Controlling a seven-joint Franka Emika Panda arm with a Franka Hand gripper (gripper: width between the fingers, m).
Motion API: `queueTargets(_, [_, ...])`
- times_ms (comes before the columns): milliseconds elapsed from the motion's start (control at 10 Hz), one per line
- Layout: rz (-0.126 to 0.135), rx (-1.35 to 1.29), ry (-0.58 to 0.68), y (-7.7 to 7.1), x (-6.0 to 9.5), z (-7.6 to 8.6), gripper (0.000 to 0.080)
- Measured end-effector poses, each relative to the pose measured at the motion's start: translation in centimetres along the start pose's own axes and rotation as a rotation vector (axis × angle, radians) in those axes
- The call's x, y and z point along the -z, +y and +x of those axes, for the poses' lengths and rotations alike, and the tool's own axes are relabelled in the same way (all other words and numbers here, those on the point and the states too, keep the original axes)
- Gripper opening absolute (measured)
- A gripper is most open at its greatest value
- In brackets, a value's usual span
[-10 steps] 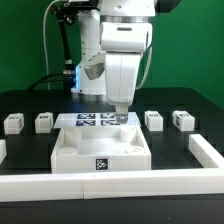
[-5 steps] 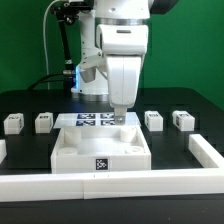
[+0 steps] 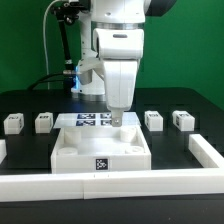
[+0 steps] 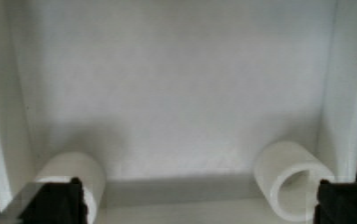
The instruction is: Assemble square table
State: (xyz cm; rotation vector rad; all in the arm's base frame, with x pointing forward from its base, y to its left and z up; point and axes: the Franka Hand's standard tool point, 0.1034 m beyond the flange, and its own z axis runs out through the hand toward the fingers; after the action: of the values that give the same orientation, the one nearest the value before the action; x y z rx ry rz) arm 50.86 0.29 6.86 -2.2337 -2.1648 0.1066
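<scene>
Near the counter's edge on the exterior view's left, the far-left leg point(image 3: 13, 123) and inner-left leg point(image 3: 43, 122) stand apart from everything else. At the middle, against the border bar point(image 3: 150, 186) along the counter's near edge, sits the square tabletop point(image 3: 75, 158), rim upward. The hand point(image 3: 118, 119) hangs released at its far rim, jaws spread wide and holding nothing. Further right stand the inner-right leg point(image 3: 153, 120) and far-right leg point(image 3: 182, 119). The tabletop looks like stiff, light, smooth plastic that would slide if nudged, so pinching the raised rim wall seems the surest hold. The hand covers part of the marker board point(image 3: 88, 119), and I cannot tell whether its fingertips touch the rim. The wrist view shows two rounded sockets point(image 4: 296, 178) clearly, close up at the bottom corners.
</scene>
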Motion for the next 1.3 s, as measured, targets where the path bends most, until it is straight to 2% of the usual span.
queueTargets(400, [0.053,-0.035,0.006,-3.6,-2.1,-1.9,0.0650])
queueTargets(500, [0.054,-0.040,0.009,-4.2,-2.6,-2.1,0.0650])
queueTargets(700, [0.076,-0.045,0.012,-5.5,-4.0,-2.1,0.0650])
queueTargets(900, [0.089,-0.051,0.012,-5.9,-4.6,-2.0,0.0650])
queueTargets(1200, [0.073,-0.048,0.018,-5.9,-5.5,-1.8,0.0650])
queueTargets(1300, [0.075,-0.048,0.018,-5.9,-5.6,-1.8,0.0650])
